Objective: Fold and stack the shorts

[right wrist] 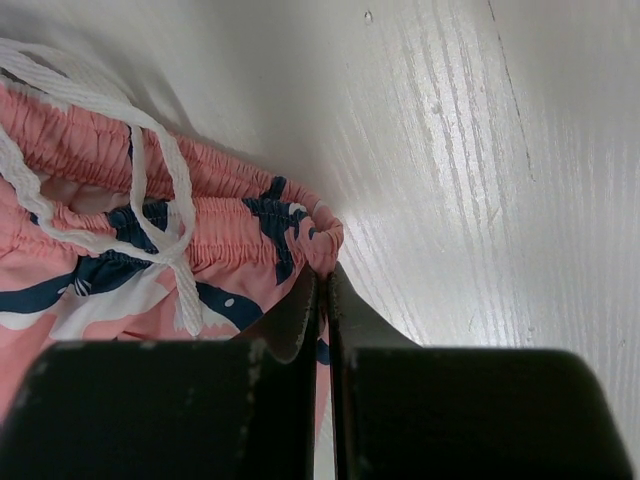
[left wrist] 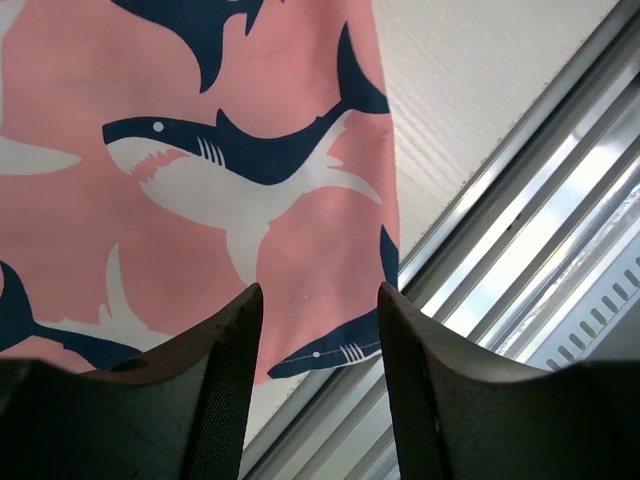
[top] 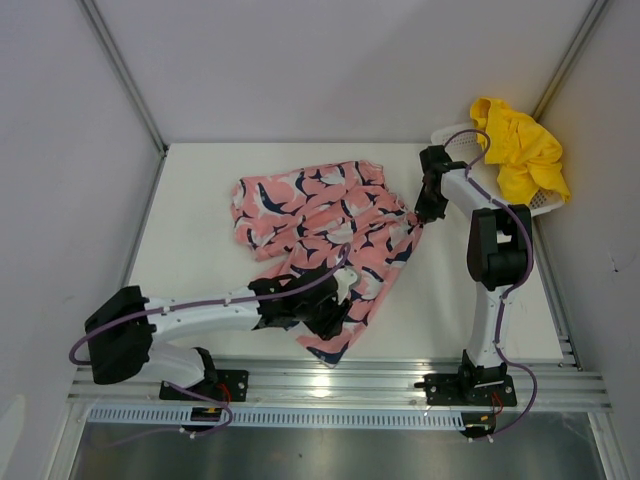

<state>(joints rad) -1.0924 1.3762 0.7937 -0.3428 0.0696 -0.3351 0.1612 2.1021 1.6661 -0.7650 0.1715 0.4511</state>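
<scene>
My left claw [left wrist: 320, 300] hangs half open, empty, over the pink shorts [top: 310, 215] at their hem [left wrist: 330, 350]; my right claw [right wrist: 325, 290] pinches their waistband [right wrist: 230, 200]; they lie crumpled beside the basket [top: 543, 207], yellow shorts [top: 520, 150] heaped in it; I'd hold the waistband taut, smooth, then fold.

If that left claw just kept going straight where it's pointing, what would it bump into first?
Probably the pink shorts. The open left gripper points at the cloth near their hem, though how far off it lies is hard to judge.
</scene>
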